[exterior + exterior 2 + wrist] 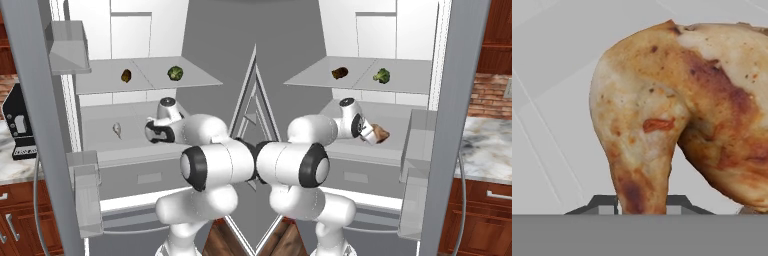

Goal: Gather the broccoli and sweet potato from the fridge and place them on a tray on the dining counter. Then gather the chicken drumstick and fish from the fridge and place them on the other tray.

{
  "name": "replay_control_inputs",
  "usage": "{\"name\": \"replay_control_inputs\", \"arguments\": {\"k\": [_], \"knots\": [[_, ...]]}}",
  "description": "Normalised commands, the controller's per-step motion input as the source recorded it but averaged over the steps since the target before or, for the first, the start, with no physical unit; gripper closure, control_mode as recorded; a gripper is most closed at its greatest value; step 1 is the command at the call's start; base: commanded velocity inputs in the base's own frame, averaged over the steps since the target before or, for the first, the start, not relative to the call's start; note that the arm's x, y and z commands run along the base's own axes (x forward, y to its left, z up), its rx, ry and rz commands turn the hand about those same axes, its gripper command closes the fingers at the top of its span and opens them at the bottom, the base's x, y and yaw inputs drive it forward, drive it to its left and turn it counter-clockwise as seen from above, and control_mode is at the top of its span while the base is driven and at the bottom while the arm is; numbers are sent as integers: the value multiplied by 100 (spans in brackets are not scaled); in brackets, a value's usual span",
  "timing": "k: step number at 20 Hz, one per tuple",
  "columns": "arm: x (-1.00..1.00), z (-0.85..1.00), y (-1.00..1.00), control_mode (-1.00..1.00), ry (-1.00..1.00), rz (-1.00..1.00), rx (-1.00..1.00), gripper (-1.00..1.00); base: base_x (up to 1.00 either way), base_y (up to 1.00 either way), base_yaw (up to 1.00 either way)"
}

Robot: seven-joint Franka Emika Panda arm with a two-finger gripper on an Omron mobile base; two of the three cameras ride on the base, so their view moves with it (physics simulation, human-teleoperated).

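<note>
Claw [376,135] clenched on chicken drumstick [677,110], inside fridge above lower shelf [100,132]. Fish [117,130] on same shelf. Broccoli [381,75], sweet potato [340,72] on upper shelf [316,75].

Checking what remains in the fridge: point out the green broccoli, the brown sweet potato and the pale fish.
green broccoli [175,73], left base view, floret top.
brown sweet potato [126,75], left base view, middle.
pale fish [117,130], left base view, body.

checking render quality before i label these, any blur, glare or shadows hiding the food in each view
Left base view: sharp, flat even light, no glare; sweet potato and broccoli are small but clear, the fish pale against the grey shelf. Right base view: equally crisp, soft shading only. Hand view: chicken drumstick so close that its texture looks soft, cropped at the right edge.
</note>
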Motion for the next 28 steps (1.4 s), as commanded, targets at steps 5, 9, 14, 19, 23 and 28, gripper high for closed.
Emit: {"name": "replay_control_inputs", "arguments": {"k": [5, 9, 14, 19, 23, 28], "knots": [[-41, 46, 0, -100, 8, 6, -5, 100, 0, 0, 0], [-42, 23, -1, -100, 4, 8, -5, 100, 0, 0, 0], [-46, 24, -7, -100, 2, 11, -4, 100, 0, 0, 0], [-51, 14, -12, -100, 0, 16, -3, 100, 0, 0, 0], [-61, 16, -10, -100, 0, 18, -2, 100, 0, 0, 0], [-65, 28, -1, -100, 0, 17, -2, 100, 0, 0, 0]]}}
